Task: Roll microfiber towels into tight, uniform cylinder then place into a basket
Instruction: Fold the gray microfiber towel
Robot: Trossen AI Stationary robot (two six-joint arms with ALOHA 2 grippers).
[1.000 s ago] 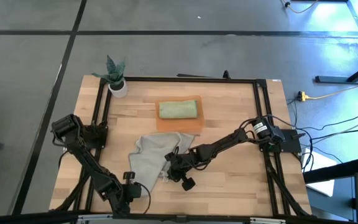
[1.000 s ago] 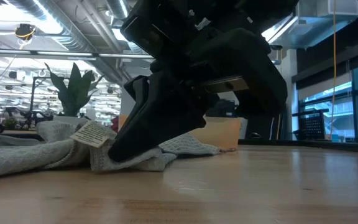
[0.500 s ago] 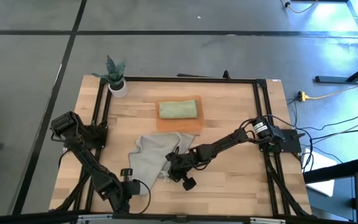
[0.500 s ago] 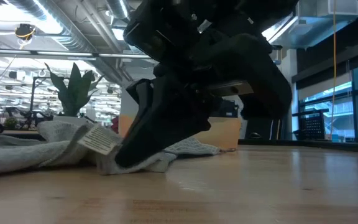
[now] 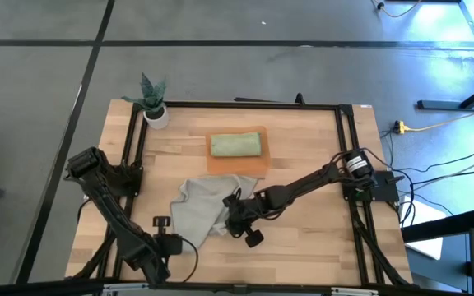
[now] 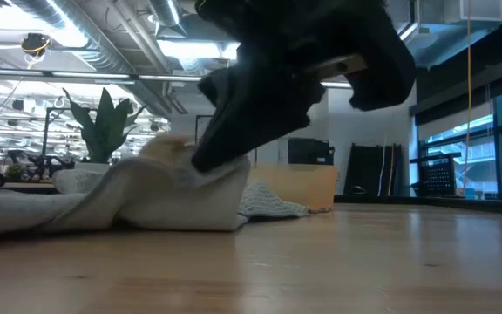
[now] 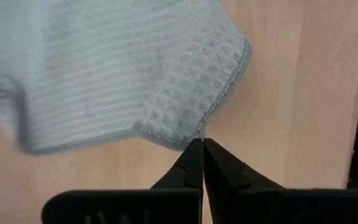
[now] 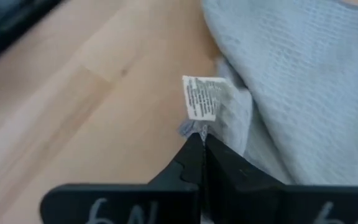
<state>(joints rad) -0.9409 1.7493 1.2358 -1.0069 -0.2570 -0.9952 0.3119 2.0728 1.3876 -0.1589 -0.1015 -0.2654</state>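
A grey waffle-weave towel (image 5: 197,207) lies crumpled on the wooden table, near its middle. My right gripper (image 5: 234,215) is shut on the towel's near right corner, where a white label (image 8: 201,98) is sewn; the low view shows that corner raised (image 6: 190,166). My left gripper (image 5: 168,230) is shut, with its tips (image 7: 197,144) right at the towel's near left corner (image 7: 191,124). The orange basket (image 5: 257,164) stands farther back with a rolled green towel (image 5: 236,145) in it. My right gripper pinches the towel's corner edge (image 8: 194,129), just beside the label, between its two fingers. The fingers slant down from the table's right side. That corner is lifted off the table and the rest of the towel lies slack on the wood. My left gripper's shut tips stand at the hem of the near left corner (image 7: 180,142); I cannot tell whether they touch it.
A small white plant pot (image 5: 155,113) stands at the far left corner. A black frame (image 5: 245,104) runs around the table top. Bare wood (image 5: 303,238) lies to the near right of the towel.
My right gripper has risen and gone slightly toward the table's right and far edges, lifting the towel's labelled corner off the wood; the cloth now humps up under it. My left gripper has gone a little toward the table's left edge and far edge.
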